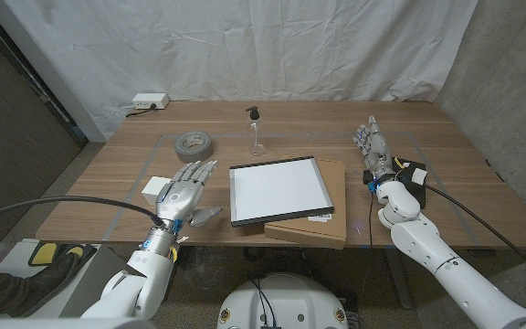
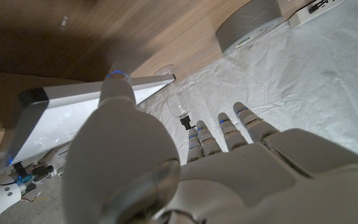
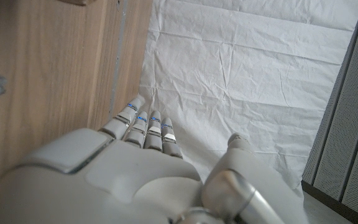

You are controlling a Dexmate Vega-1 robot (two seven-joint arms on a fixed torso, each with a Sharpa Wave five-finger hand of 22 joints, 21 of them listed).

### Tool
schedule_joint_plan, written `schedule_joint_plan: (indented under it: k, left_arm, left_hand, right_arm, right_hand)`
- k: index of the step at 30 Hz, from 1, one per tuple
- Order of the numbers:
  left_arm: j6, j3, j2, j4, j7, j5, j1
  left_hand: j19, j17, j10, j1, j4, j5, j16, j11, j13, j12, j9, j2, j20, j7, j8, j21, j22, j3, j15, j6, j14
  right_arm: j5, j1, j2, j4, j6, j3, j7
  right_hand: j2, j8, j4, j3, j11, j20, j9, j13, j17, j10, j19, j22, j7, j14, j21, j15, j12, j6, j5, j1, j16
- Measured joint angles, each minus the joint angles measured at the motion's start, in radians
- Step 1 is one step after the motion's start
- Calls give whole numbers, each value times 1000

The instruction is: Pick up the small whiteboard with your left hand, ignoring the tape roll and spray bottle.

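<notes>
Whiteboard: the small whiteboard (image 1: pixel 277 189) sits in the middle of the head view. It lies partly on a flat cardboard box (image 1: pixel 318 219), so its right side is lifted a bit off the wooden table (image 1: pixel 108 174).
Left hand: the left hand (image 1: pixel 183 189) is just left of the whiteboard in the head view, fingers spread, holding nothing. It is near the board's left edge and not touching it.
Right hand: the right hand (image 1: pixel 373 146) is on the right side of the head view, fingers apart, holding nothing, well away from the board.
How it will feel: it looks thin, stiff and light. The white face looks smooth and slippery.
Where to grab: best guess is the light grey frame on the left edge, thumb on one side and fingers on the other.
Leave alone: the tape roll (image 1: pixel 194 143) and the spray bottle (image 1: pixel 257 132), both above the board in the head view.
</notes>
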State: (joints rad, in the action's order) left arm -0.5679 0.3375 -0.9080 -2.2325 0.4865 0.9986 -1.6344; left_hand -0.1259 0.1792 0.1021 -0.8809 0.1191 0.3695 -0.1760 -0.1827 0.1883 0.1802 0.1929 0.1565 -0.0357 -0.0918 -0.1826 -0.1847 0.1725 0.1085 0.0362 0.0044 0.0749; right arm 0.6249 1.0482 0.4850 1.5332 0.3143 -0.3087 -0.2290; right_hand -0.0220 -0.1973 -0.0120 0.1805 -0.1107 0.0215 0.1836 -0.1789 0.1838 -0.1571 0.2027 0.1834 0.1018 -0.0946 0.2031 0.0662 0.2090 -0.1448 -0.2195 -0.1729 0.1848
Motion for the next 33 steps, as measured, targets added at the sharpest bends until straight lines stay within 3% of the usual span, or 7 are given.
schedule_joint_plan:
  k: [14, 33]
  left_arm:
    - [-19, 79, -10, 46, 17, 31, 58]
    - [32, 153, -26, 121, 80, 16, 135]
  left_hand:
    - [0, 0, 2, -4, 1, 2, 0, -5, 0, 9, 0, -4, 0, -1, -15, 0, 0, -9, 0, 7, 0]
    - [-8, 0, 28, -6, -4, 17, -6, -12, 0, 16, 0, -6, 0, -21, -23, -8, 0, -21, 1, 26, 17]
  right_arm:
    - [6, 9, 1, 3, 5, 7, 0]
    - [7, 15, -4, 3, 17, 8, -1]
  right_hand:
    - [0, 0, 0, 0, 0, 0, 0, 0, 0, 0, 0, 0, 0, 0, 0, 0, 0, 0, 0, 0, 0]
    - [0, 0, 0, 0, 0, 0, 0, 0, 0, 0, 0, 0, 0, 0, 0, 0, 0, 0, 0, 0, 0]
